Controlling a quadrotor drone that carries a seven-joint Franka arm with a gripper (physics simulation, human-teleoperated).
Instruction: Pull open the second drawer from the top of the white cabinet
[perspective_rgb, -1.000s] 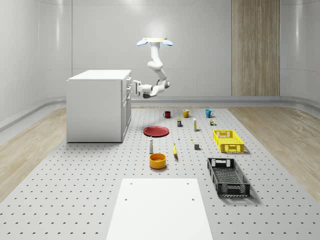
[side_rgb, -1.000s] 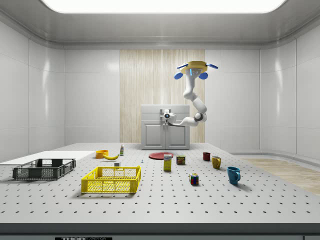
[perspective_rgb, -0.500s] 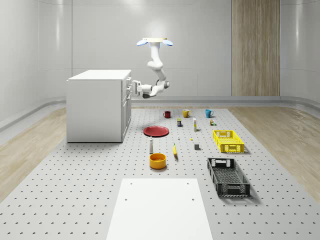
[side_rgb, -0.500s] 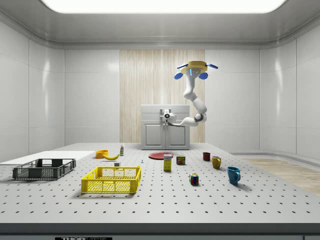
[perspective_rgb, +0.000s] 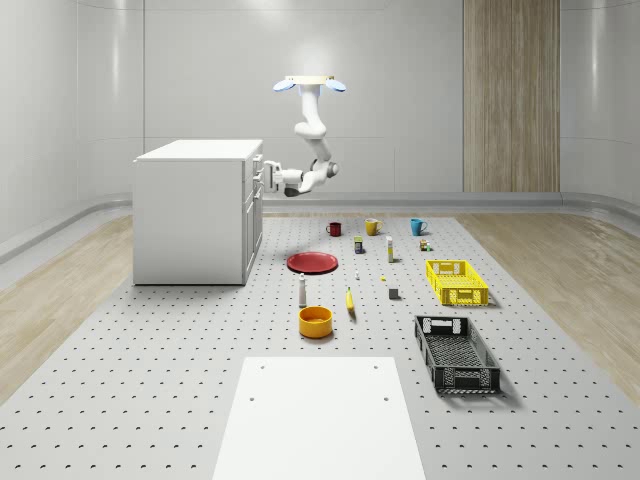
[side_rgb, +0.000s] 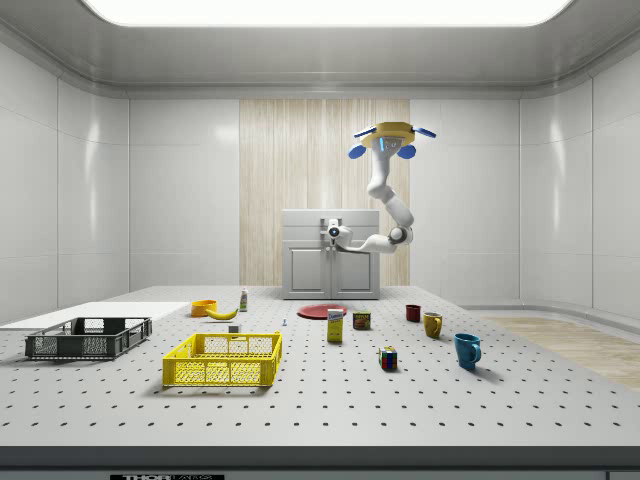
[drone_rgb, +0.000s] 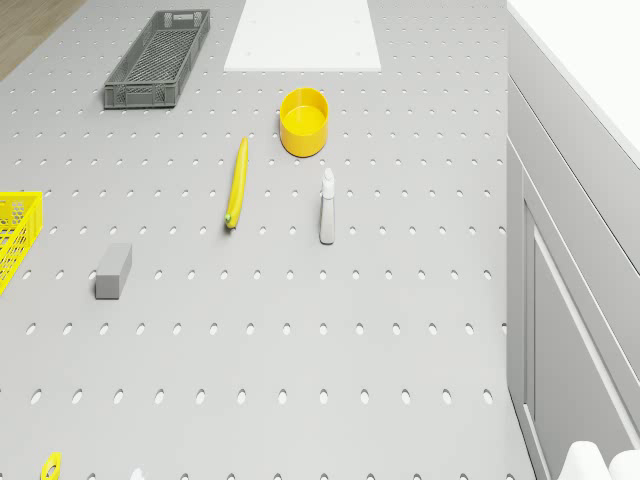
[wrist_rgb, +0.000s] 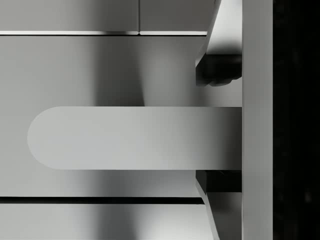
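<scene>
White cabinet (perspective_rgb: 196, 210) stands on the perforated desk (perspective_rgb: 180, 370); the drone (perspective_rgb: 310, 84) hovers beside its front, tool (perspective_rgb: 268, 177) straddling one drawer handle (wrist_rgb: 135, 137), fingers (wrist_rgb: 222, 50) just outside it. Three mugs, two crates beyond.

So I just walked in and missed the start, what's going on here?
A drone hovers beside the white cabinet, reaching its arm down to the drawer fronts. The gripper has its fingers either side of a drawer handle. The drawers all look closed, so nothing is pulled out yet.
</scene>
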